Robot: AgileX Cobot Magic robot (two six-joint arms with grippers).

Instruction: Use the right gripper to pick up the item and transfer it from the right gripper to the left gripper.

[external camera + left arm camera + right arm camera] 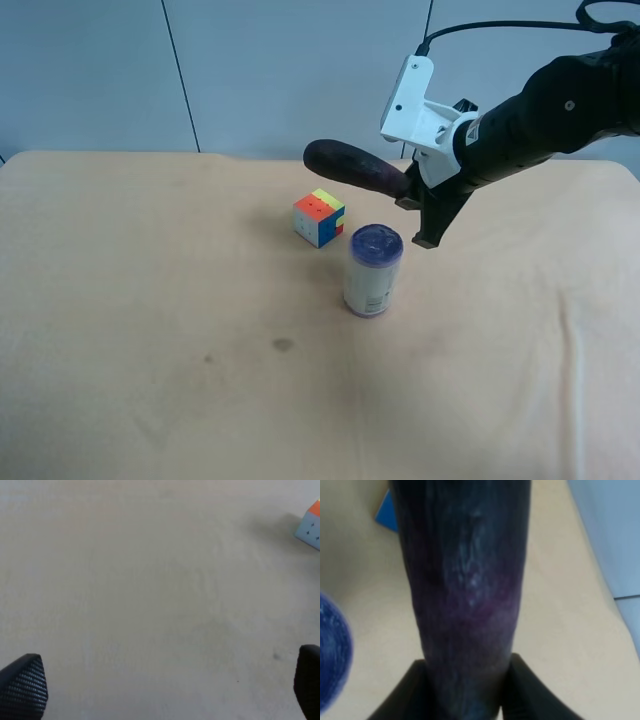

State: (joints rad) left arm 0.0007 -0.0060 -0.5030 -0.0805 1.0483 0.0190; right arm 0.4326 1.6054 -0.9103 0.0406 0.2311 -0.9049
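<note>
The slim dark purple eggplant [355,168] was nearly black, and the right wrist view showed pale violet streaks on its skin. The right end effector [415,205] was black, with a white boxy bracket [418,105]. The fingers [22,686] of the left end effector [165,685] were black with a fine dotted grid. The small plastic puzzle cube [320,218] had orange, yellow, green, blue and white squares. The cylindrical can [372,272] had a purple lid and a pale body. The beige cloth tabletop [150,350] had some darker spots.
</note>
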